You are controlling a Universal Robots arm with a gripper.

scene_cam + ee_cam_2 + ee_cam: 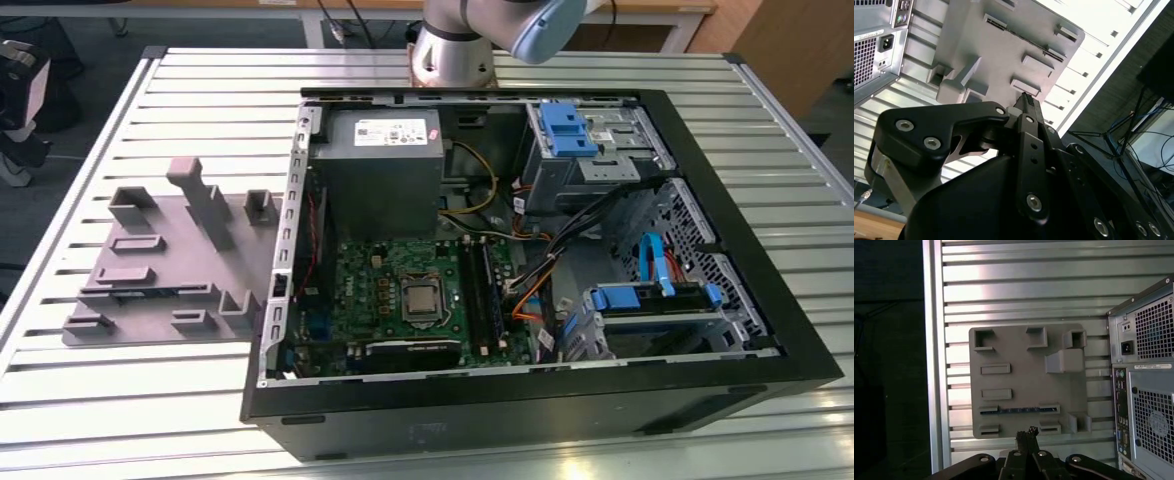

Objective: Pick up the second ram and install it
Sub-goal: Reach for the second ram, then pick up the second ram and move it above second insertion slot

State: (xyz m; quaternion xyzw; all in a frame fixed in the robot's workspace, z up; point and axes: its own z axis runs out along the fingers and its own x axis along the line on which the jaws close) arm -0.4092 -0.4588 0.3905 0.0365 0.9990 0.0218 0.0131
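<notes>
End effector (1026,432) pressed together, empty, near 2nd ram (1019,410) lying in gray fixture (1019,365).

Exterior view high; both wrist views share fixture (1024,355) (1004,50) (seemingly far).

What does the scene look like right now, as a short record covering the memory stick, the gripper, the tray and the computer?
memory stick: lying along holders on the grey tray, not held
gripper: shut, empty, clear of the tray, touching nothing
grey tray: flat on the slatted table, beside the computer case
computer case: lying with its side open, motherboard exposed
task state: stick not yet picked up
</notes>
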